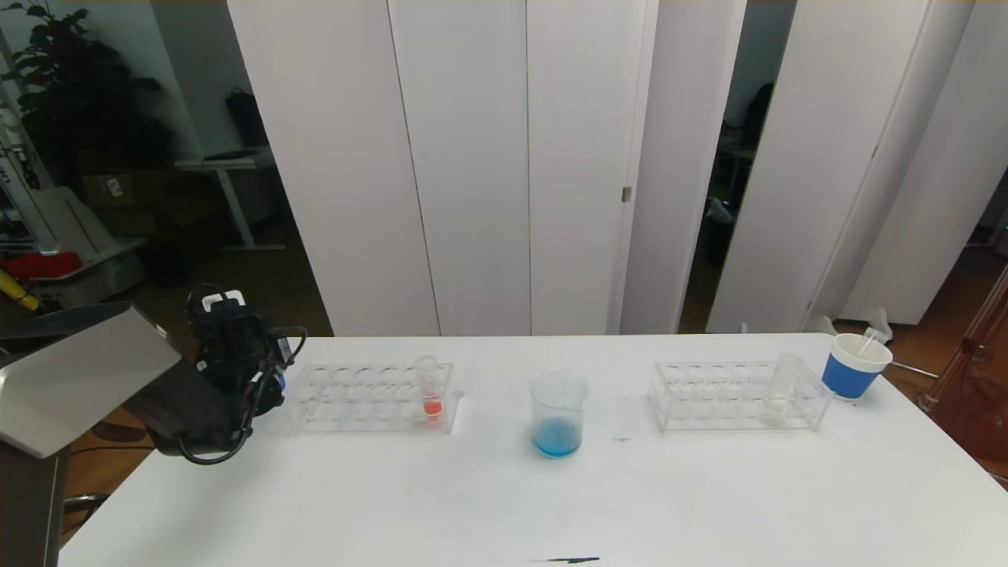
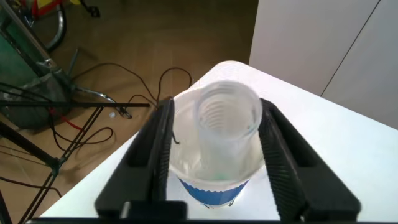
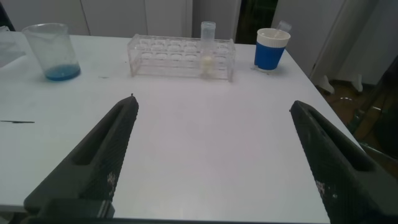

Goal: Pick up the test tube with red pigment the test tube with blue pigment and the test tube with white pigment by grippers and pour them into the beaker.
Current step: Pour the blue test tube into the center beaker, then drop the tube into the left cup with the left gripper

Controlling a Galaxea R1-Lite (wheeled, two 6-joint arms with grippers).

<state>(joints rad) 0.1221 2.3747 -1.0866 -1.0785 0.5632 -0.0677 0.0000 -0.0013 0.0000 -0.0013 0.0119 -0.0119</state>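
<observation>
My left gripper (image 1: 264,378) is at the table's far left corner. In the left wrist view it (image 2: 214,134) is open, its fingers on either side of a blue paper cup (image 2: 208,186) in which a clear tube (image 2: 227,124) stands; the tube's tip is hidden and no blue pigment shows in it. The beaker (image 1: 557,413) stands mid-table with blue pigment at its bottom. A red-tipped tube (image 1: 431,394) stands in the left rack (image 1: 370,398). The tube with white pigment (image 1: 782,390) stands in the right rack (image 1: 736,394). My right gripper (image 3: 212,102) is open and empty over bare table.
A second blue cup (image 1: 854,366) with a clear tube in it stands at the far right, past the right rack. A thin dark mark (image 1: 571,560) lies near the table's front edge. Floor and cables lie beyond the table's left corner.
</observation>
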